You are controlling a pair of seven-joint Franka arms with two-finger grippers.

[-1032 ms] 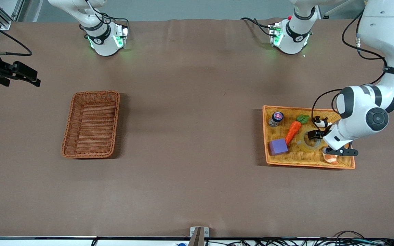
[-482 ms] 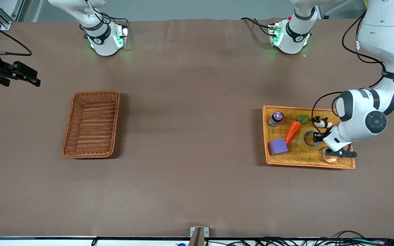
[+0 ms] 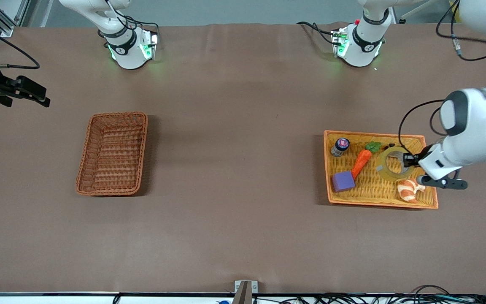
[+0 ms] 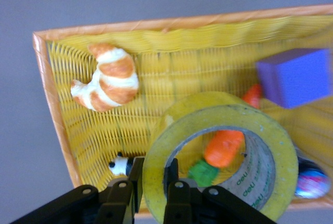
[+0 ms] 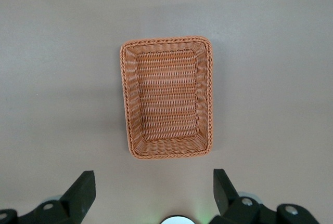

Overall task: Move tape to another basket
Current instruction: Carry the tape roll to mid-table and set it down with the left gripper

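1. While the front view shows the left gripper point(image 3: 404, 160) clamped on the wall of the tape point(image 3: 394, 163), the roll hangs over the orange-yellow tray point(image 3: 328, 169), which sits toward the left arm's end of the table and nearer the front edge than the robots' bases. I judge the lift step to be in hand; carrying and release are not yet done. The next move calls for a long carry across the table to the basket point(image 3: 112, 153), toward the right arm's end. The ring is tipped, its hole facing partly up and partly toward the right arm's end.

2. From the left wrist view, one finger sits inside the tape's point(image 4: 218, 154) core and one outside, pinching the wall. The hole's axis runs roughly along the camera's line of sight, so the carrot point(image 4: 225, 146) in the tray point(image 4: 52, 94) shows beneath.

3. From the right wrist view, the right gripper point(image 5: 153, 190) waits with its fingers spread wide above the basket point(image 5: 167, 97), holding nothing.
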